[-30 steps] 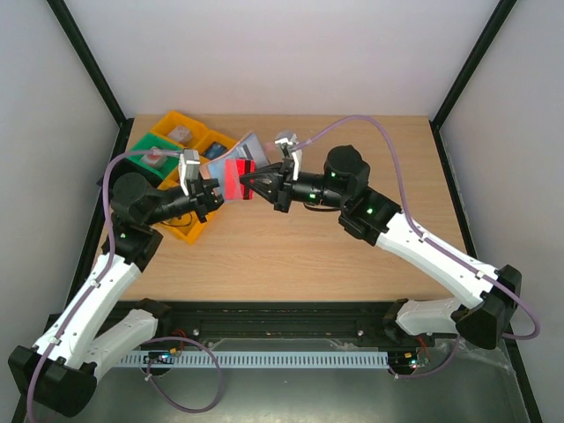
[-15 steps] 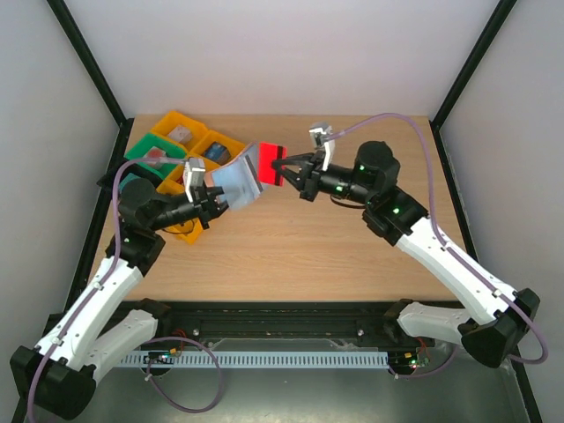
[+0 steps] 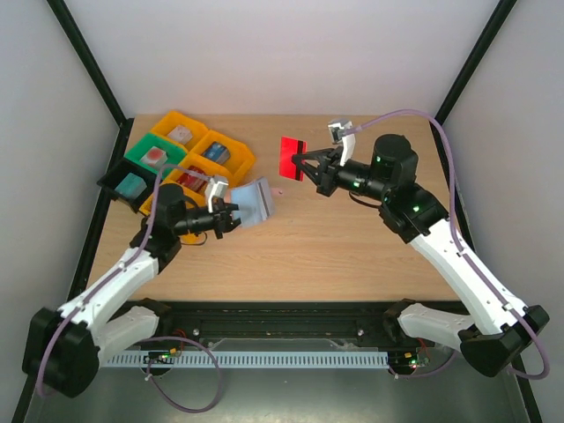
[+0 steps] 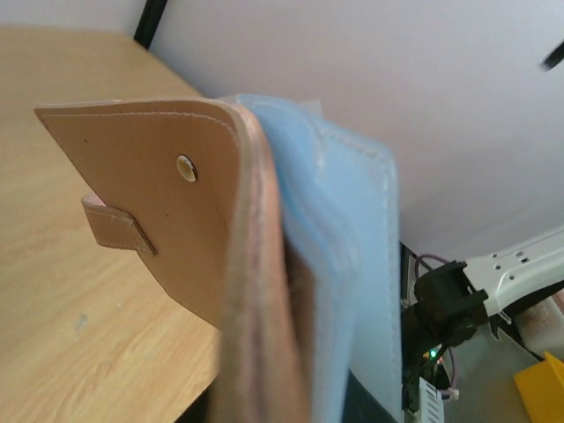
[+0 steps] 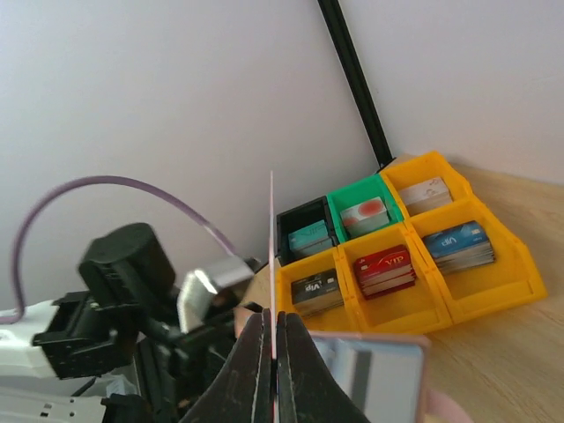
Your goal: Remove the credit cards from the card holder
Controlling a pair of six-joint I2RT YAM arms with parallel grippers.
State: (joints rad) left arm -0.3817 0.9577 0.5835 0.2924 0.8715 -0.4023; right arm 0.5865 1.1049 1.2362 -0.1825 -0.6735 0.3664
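My right gripper (image 3: 310, 167) is shut on a thin red credit card (image 3: 291, 159) and holds it in the air over the far middle of the table. In the right wrist view the gripper (image 5: 275, 317) pinches the card (image 5: 271, 238) edge-on. My left gripper (image 3: 229, 217) is shut on the card holder (image 3: 253, 204), tan outside and light blue inside, held apart from the red card. The left wrist view shows the holder's tan flap (image 4: 150, 203) with its pale dot and its blue pockets (image 4: 352, 264); my own fingers are hidden behind it.
A cluster of yellow trays (image 3: 231, 164), a green tray (image 3: 138, 146) and a black tray (image 3: 113, 179) with stacks of cards stands at the far left, also in the right wrist view (image 5: 493, 291). Black frame posts rise at the table's corners.
The right gripper has pulled the red card out of the holder and carried it to the right and farther back. The left gripper has moved almost straight down with the holder.
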